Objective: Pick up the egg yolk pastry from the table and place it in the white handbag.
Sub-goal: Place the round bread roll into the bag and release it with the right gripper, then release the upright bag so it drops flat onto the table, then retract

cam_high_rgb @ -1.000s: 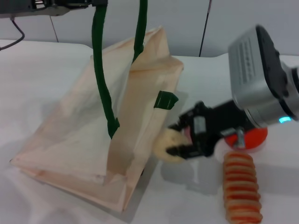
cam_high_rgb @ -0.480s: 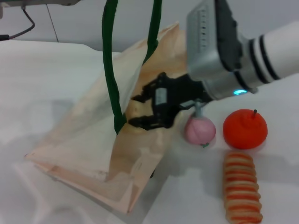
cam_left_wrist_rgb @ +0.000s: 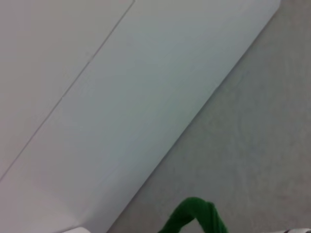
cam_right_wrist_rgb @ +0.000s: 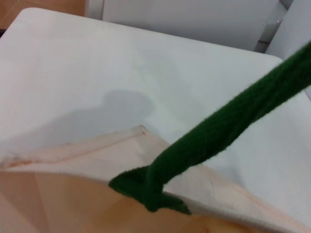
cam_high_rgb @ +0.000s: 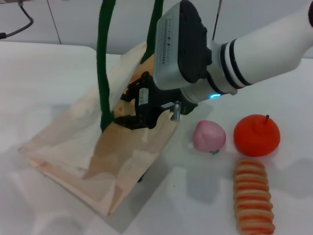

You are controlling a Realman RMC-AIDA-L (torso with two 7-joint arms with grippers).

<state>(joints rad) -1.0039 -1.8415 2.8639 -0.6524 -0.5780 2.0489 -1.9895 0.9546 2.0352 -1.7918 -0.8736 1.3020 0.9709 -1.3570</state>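
The white handbag (cam_high_rgb: 68, 147) lies tilted on the table with its mouth held open. Its dark green handles (cam_high_rgb: 102, 63) run taut up out of the head view. My right gripper (cam_high_rgb: 128, 106) is at the bag's mouth, between the handles and reaching into the opening. The egg yolk pastry is between my right gripper's fingers. The right wrist view shows the bag's rim (cam_right_wrist_rgb: 73, 194) and one green handle (cam_right_wrist_rgb: 214, 131) close up. The left wrist view shows only a bit of green handle (cam_left_wrist_rgb: 194, 216). My left gripper is out of view above.
A pink peach-like ball (cam_high_rgb: 209, 136), an orange-red round fruit (cam_high_rgb: 256, 135) and an orange-and-cream striped roll (cam_high_rgb: 253, 201) lie on the white table (cam_high_rgb: 44, 83) to the right of the bag, under my right arm.
My right gripper carried the pastry from beside the striped roll up and left into the bag's mouth. The pastry is still between the gripper's fingers, and the peach ball is uncovered.
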